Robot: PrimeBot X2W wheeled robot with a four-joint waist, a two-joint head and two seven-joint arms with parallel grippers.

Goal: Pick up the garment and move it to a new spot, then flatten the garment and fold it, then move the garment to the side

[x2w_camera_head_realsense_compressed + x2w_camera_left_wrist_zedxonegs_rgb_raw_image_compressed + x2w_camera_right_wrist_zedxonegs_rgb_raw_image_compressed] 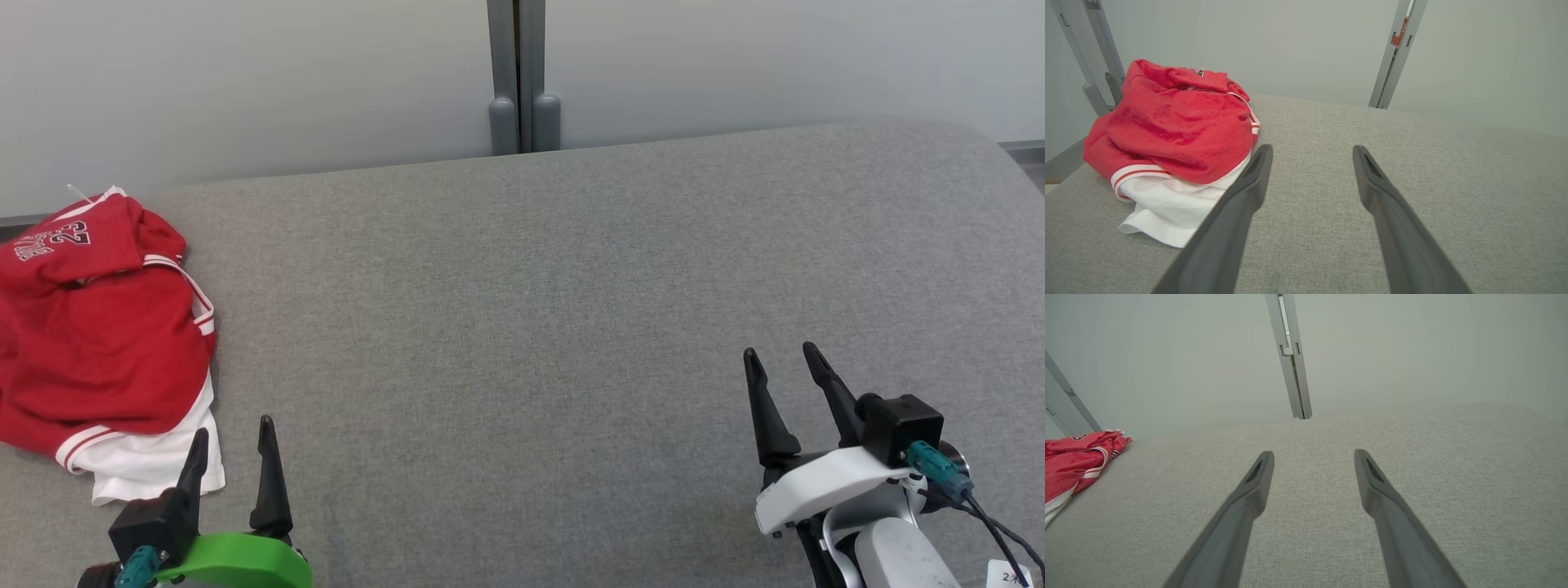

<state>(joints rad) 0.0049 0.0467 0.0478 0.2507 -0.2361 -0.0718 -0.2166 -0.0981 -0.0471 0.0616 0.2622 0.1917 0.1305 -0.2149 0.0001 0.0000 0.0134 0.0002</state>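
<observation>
A crumpled red garment (98, 327) with white trim and a white underlayer lies in a heap at the far left of the grey padded surface (531, 310). My left gripper (233, 433) stands open at the lower left, just right of the heap's white hem, touching nothing. In the left wrist view the garment (1175, 130) sits left of the open left gripper (1311, 151), its left finger crossing in front of the white hem. My right gripper (780, 355) is open at the lower right, far from the cloth. The garment (1073, 465) shows at the right wrist view's left edge, beyond the empty right gripper (1312, 455).
A pale wall runs behind the surface, with a grey vertical post (518, 73) at its middle. The grey surface's far edge (571, 151) curves down at the right corner. Wide bare fabric stretches between the two grippers.
</observation>
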